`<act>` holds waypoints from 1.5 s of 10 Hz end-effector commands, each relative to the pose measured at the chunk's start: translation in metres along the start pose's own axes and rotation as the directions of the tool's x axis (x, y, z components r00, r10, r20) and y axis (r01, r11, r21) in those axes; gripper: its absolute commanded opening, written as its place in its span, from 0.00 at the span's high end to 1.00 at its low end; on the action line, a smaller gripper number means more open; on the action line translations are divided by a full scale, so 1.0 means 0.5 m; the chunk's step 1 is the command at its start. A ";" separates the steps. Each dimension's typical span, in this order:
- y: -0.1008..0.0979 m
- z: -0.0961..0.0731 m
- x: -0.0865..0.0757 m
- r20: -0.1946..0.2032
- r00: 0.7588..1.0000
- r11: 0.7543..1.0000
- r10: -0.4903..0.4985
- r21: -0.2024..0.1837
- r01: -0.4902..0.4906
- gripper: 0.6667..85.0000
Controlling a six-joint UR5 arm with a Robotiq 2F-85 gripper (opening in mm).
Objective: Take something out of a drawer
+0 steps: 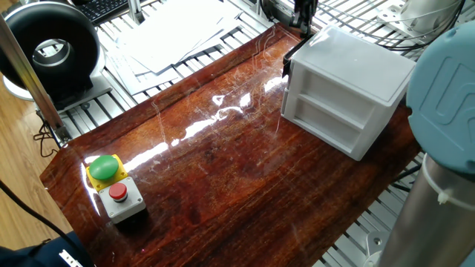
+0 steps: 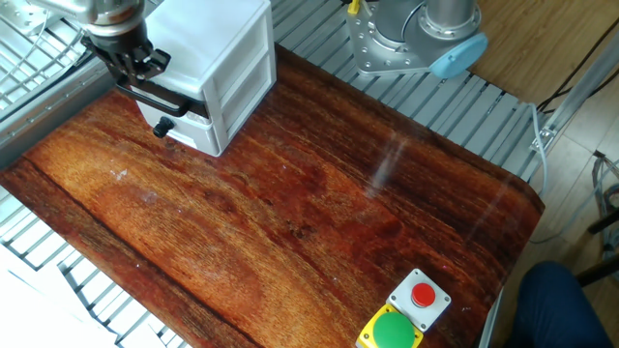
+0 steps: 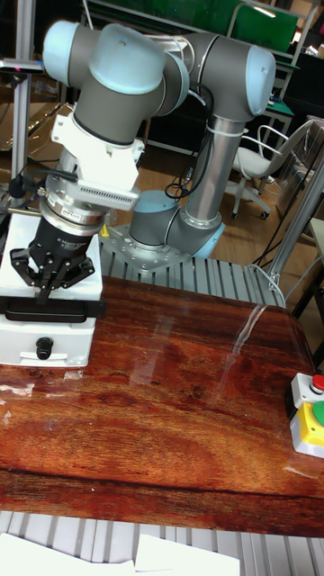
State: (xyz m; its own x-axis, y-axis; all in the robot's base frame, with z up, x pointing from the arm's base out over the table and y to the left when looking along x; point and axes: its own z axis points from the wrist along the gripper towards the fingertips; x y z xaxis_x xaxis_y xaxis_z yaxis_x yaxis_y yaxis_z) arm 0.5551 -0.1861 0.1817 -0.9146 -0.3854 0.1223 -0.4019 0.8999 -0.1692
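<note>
White plastic boxy cabinet [image 2: 218, 68] at the table's far corner, my pincer [image 3: 47, 290] hanging over its front.

I see the black two-finger pincer pointing down, fingers closed with nothing visibly between them; whether they grip anything I cannot tell. Directly beneath it the white closed upper drawer [image 3: 49, 310] sits with its dark handle bar just below the fingertips, and the lower drawer's black knob [image 3: 42, 346] lies under that. The small pale cube is not visible to me. Well away from the pincer, across the glossy reddish wooden tabletop [image 2: 290, 213], stands the grey button box with green and red buttons [image 2: 404, 314].
</note>
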 end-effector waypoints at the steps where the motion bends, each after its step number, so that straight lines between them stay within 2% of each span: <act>1: -0.009 -0.001 -0.051 0.081 0.976 0.980 -0.200 0.036 0.198 1.00; 2: -0.009 -0.001 -0.069 0.107 0.950 0.956 -0.293 0.057 0.288 1.00; 3: -0.011 -0.002 -0.091 0.131 0.907 0.916 -0.401 0.093 0.391 1.00; 4: -0.005 -0.002 -0.100 0.143 0.864 0.875 -0.484 0.105 0.472 0.98; 5: 0.009 -0.001 -0.101 0.153 0.808 0.822 -0.569 0.102 0.560 0.93; 6: 0.020 0.000 -0.105 0.176 0.741 0.761 -0.648 0.113 0.639 0.81; 7: 0.016 0.000 -0.114 0.183 0.678 0.702 -0.712 0.153 0.695 0.77; 8: 0.010 -0.001 -0.119 0.183 0.639 0.665 -0.747 0.183 0.724 0.77; 9: 0.009 0.003 -0.106 0.174 0.636 0.659 -0.752 0.174 0.731 0.82; 10: -0.001 0.009 -0.080 0.138 0.628 0.643 -0.766 0.164 0.748 0.97; 11: 0.009 0.013 -0.058 0.132 0.610 0.623 -0.782 0.129 0.771 0.98; 13: 0.037 0.011 -0.056 0.174 0.572 0.592 -0.802 0.105 0.799 0.96; 14: 0.052 0.010 -0.054 0.192 0.548 0.571 -0.814 0.090 0.816 0.83; 15: 0.056 0.009 -0.055 0.198 0.531 0.555 -0.824 0.091 0.827 0.82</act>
State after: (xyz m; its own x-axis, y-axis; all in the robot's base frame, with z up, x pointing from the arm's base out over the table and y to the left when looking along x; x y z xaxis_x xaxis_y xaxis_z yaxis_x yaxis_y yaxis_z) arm 0.5760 -0.1614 0.1690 -0.2246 -0.9732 0.0483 -0.9696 0.2183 -0.1110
